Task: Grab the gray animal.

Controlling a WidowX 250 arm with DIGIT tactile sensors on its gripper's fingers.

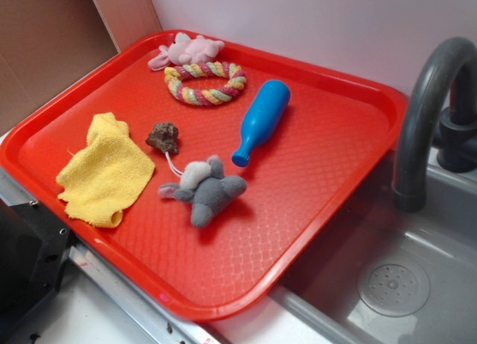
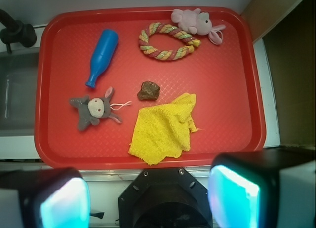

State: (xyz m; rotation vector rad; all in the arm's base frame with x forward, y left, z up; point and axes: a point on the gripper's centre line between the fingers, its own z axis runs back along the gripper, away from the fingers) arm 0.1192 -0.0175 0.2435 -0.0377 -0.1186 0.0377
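The gray animal [image 1: 207, 189] is a dark gray plush mouse with a lighter head and a thin white string loop between its ears. It lies on the red tray [image 1: 320, 173] near the tray's middle front. In the wrist view the gray animal [image 2: 95, 110] lies at the tray's left side. My gripper [image 2: 148, 198] is open and empty, high above the counter just off the tray's near edge, far from the mouse. Its two pads [image 2: 66, 202] glow cyan at the bottom of the wrist view. The gripper does not show in the exterior view.
On the tray [image 2: 232, 80] lie a yellow cloth [image 2: 163, 128], a small brown lump [image 2: 148, 91], a blue bottle [image 2: 102, 57], a braided rope ring [image 2: 169, 40] and a pink plush animal [image 2: 193, 21]. A sink [image 1: 395, 284] with a dark faucet [image 1: 425, 98] adjoins the tray.
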